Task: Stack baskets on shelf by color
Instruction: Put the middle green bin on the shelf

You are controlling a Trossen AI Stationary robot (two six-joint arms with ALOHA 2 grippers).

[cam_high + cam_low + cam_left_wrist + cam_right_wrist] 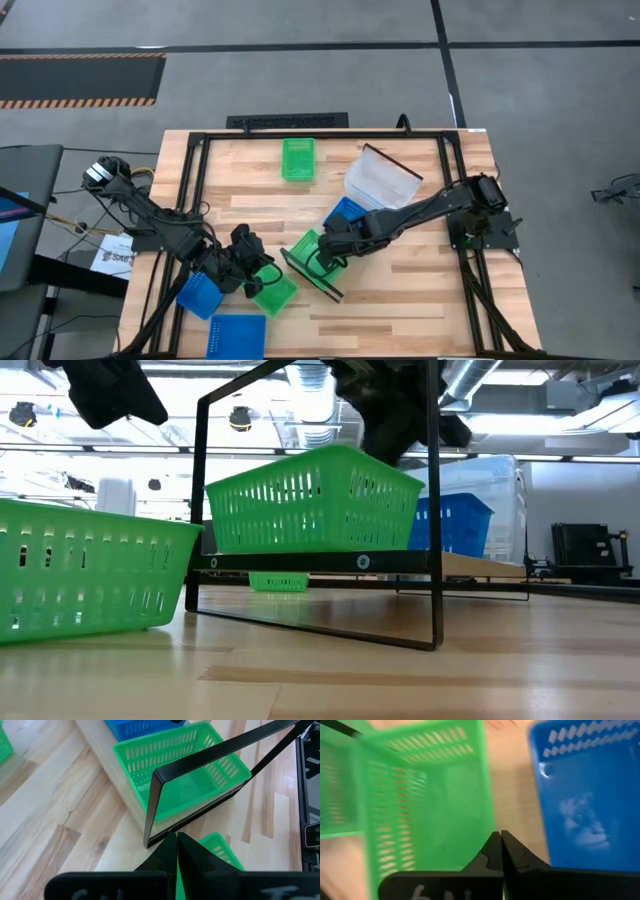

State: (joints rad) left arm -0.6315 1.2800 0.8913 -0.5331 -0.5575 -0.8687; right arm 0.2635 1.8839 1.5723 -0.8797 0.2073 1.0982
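So your shelf (345,235) sits slanted across the middle of the counter (400,300). There's one basket (310,250) on its near end with a second basket (347,212) right behind it, and a see-through one (382,180) at the far end. Another basket (298,159) sits alone toward the back edge. Off the shelf's near end to the left you've got three more: one (274,290) just beside it, another (199,294) further left, and the last (237,335) by the front edge.

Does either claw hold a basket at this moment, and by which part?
No, neither does. The left claw is at the green basket beside the shelf, the right claw above the one on it; no grip shows.
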